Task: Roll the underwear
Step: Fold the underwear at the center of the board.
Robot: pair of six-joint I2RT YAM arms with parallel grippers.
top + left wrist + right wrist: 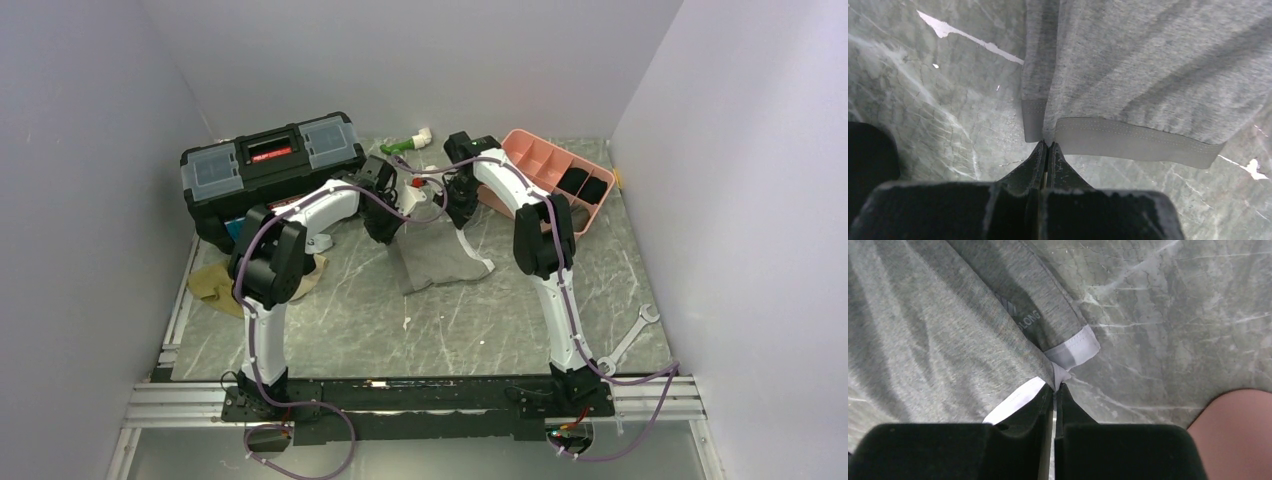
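Left claw (1047, 146): shut tight, tips butted against the hem of the grey underwear (437, 262); no telling about cloth actually nipped between them. Right claw (1055, 386): closed to a hairline, pinching the white-banded corner of that same piece, as far as shows.

Grey piece: spread ahead of and below both claws, spanning the gap between them, lying mostly flat on the table (330, 320). A fold runs along its far edge, between the claws.

Judged from that: only just begun on this one. Far edge taken up at two points, all the rolling yet to do.

Apparently finished: two black rolls (585, 184) and a grey piece, tucked into neighbouring compartments of the pink tray (528, 150), just off the right claw's outer side.

Not yet touched: an olive-tan piece (212, 285), crumpled well out on the left claw's outer side, down by that arm's elbow and in front of the toolbox (270, 160).

By this reckoning: at least three done, one in hand, at least one waiting.
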